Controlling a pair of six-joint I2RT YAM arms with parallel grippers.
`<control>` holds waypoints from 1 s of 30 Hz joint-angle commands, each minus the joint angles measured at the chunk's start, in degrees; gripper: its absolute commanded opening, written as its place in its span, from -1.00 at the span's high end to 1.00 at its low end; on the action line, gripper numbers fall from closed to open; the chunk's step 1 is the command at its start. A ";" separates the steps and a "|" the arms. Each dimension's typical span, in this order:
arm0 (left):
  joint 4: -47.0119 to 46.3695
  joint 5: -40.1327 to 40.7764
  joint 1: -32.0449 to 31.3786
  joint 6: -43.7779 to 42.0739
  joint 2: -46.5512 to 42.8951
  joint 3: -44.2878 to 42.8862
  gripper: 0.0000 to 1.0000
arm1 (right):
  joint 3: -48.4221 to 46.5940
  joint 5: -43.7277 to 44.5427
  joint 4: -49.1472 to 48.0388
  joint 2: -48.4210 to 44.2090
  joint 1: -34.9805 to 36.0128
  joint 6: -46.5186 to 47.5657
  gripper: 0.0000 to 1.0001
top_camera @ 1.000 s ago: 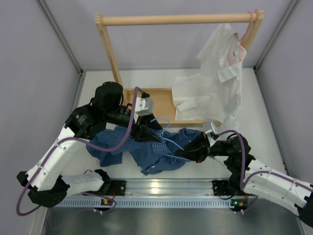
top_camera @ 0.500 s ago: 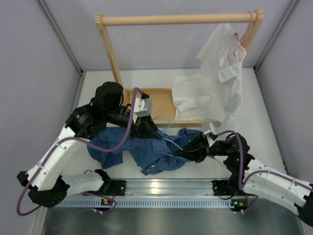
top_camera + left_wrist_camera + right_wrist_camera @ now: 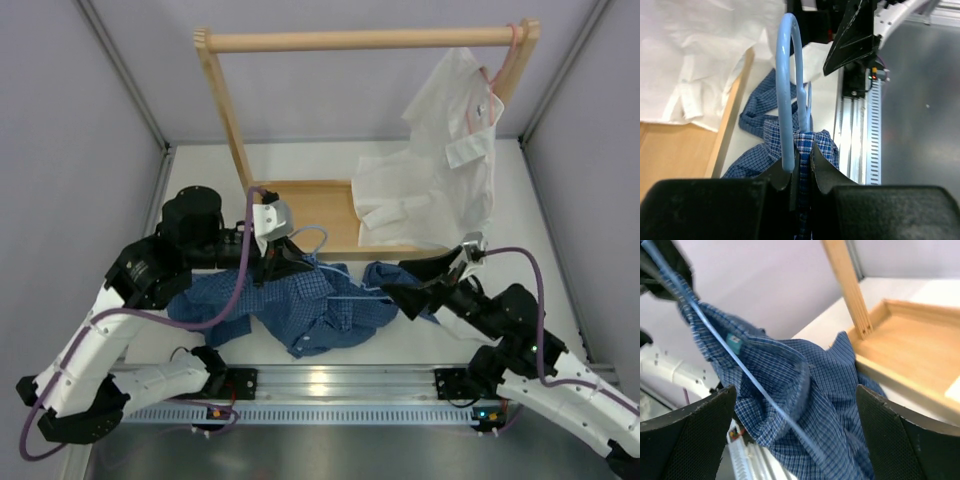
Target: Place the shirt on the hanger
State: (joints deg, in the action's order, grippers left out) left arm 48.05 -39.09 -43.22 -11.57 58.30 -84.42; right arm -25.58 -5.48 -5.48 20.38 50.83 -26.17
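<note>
Shows from above the left claw (image 3: 285,262) shut narrow on the hanger (image 3: 312,237) near its hook, and the right claw (image 3: 400,290), shut a second ago, now wide and drawn back from the shirt (image 3: 300,310) heaped on the counter (image 3: 300,160). Confirms at the left wrist blue wire and checked cloth pinched together. Finds at the right wrist only open fingers (image 3: 690,440); leaves the hold with the left arm, shoulders probably not yet seated
</note>
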 commanded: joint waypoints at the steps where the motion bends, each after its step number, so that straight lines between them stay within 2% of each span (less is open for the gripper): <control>1: -6.47 11.64 -0.11 4.79 -4.94 2.68 1.00 | 1.40 11.37 14.53 -4.38 0.32 -16.50 -0.90; 2: -7.26 13.24 -0.11 5.33 -5.56 3.47 1.00 | 4.63 10.15 13.92 -5.17 0.32 -24.28 -0.74; 5: -10.51 20.24 -0.11 7.52 -7.67 6.63 1.00 | 11.05 3.30 3.05 -7.02 0.32 -32.07 -0.54; 6: -11.48 22.63 -0.11 8.40 -7.85 7.42 1.00 | 12.13 2.23 0.40 -6.85 0.41 -35.93 -0.41; 7: -12.45 24.92 -0.02 9.89 -7.94 8.47 1.00 | 13.09 0.48 -4.76 -6.41 0.32 -37.36 -0.36; 9: -13.33 31.40 -0.11 11.30 -7.59 9.01 1.00 | 13.46 -0.15 -6.74 -4.22 0.41 -40.34 -0.24; 11: -14.56 33.81 -0.11 13.85 -7.06 9.89 1.00 | 13.02 -0.15 -7.79 -2.29 0.59 -42.19 -0.22; 12: -15.35 35.04 -0.11 14.55 -7.06 10.41 1.00 | 13.10 -0.15 -8.58 -0.19 0.67 -43.16 -0.15; 18: -20.01 32.86 -0.11 17.99 -6.27 13.58 1.00 | 14.07 -0.77 -20.35 11.16 3.57 -49.76 -0.03; 20: -20.80 32.59 -0.11 18.52 -5.57 14.19 1.00 | 14.07 2.47 -22.81 14.49 6.72 -50.99 0.03; 24: -22.12 32.85 -0.11 18.61 -4.87 15.25 1.00 | 14.07 9.33 -26.41 18.45 12.35 -51.70 0.04; 30: -23.53 32.86 -0.11 17.90 -4.95 16.66 1.00 | 14.07 13.73 -30.82 23.03 15.70 -52.40 0.15</control>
State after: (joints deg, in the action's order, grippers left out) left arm 30.17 -6.37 -43.22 5.91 53.78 -68.12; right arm -10.90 3.81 -28.84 41.78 65.23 -77.23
